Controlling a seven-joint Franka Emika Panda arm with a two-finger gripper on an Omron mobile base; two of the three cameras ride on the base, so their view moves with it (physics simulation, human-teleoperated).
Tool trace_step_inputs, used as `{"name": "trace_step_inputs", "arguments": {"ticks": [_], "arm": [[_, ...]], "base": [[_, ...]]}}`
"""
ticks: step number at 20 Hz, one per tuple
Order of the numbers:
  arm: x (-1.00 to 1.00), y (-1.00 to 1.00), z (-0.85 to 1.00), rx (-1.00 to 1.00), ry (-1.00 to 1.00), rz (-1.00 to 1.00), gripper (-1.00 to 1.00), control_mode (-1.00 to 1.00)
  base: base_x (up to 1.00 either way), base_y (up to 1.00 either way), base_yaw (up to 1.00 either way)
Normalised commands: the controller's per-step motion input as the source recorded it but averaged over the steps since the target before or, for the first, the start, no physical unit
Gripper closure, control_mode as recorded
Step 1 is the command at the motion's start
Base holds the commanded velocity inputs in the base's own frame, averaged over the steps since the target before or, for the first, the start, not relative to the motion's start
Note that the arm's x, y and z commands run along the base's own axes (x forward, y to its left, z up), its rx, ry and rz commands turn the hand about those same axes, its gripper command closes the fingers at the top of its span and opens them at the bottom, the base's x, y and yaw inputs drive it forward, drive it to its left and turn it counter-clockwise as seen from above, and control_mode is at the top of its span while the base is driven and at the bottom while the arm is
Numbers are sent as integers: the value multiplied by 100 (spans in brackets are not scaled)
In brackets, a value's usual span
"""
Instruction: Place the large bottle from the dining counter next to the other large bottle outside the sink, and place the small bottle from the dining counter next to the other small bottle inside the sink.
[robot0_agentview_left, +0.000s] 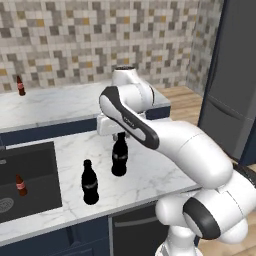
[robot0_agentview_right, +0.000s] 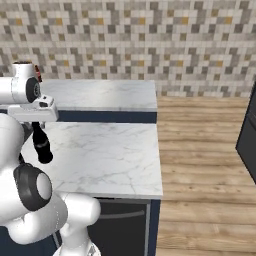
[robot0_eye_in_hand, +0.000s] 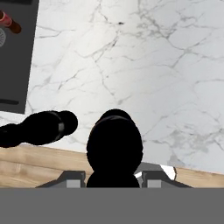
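My gripper is shut on the neck of a large black bottle, which hangs upright at the marble counter. In the hand view the gripper has this bottle between its fingertips. A second large black bottle stands on the counter just left of it, beside the sink, and shows again in the hand view. A small red-brown bottle stands inside the sink. Another small bottle stands on the far dining counter.
A tiled wall runs behind the far counter. A dark fridge stands at the right over a wooden floor. The counter's right half is bare marble. A drain lies in the sink bottom.
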Motion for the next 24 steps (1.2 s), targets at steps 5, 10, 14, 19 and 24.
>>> {"name": "trace_step_inputs", "arguments": {"ticks": [5,10,14,19,24], "arm": [[0,1,-20,5,0,0,100,-100],[0,9,-49,0,0,0,100,-100],[0,15,-29,0,0,0,100,-100],[0,15,-20,0,0,0,100,-100],[7,6,-37,0,0,0,100,-100]], "base": [[0,0,0],[0,0,0],[0,0,0],[0,0,0],[0,0,0]]}}
